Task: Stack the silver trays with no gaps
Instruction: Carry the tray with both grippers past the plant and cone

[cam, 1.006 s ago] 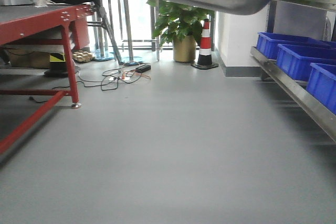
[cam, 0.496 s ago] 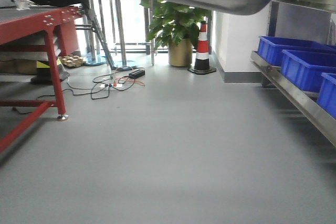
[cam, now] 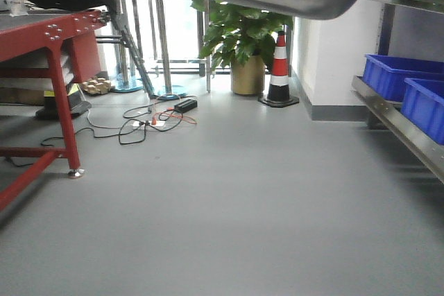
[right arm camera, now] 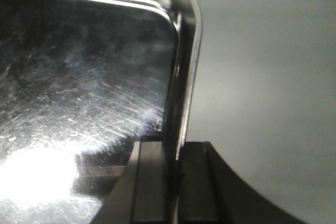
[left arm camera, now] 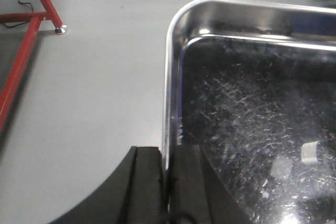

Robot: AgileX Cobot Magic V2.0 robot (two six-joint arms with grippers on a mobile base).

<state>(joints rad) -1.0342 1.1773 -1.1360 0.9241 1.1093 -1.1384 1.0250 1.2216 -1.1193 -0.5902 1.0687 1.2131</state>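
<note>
L gripper [left arm camera: 167, 156], R gripper [right arm camera: 175, 150] clamped on silver tray [left arm camera: 252, 103] rim

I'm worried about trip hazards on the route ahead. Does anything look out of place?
Yes: loose cables with a black power adapter sprawl across the grey floor near the red table. The silver tray shows only fine scratches.

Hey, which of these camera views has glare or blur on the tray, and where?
Right wrist view: a blown-out white glare patch on the silver tray, lower left. Left wrist view: no blowout, just scratches and a small pale reflection lower right. Front view: the tray's underside looks soft along the top; the window behind the plant is overexposed.
</note>
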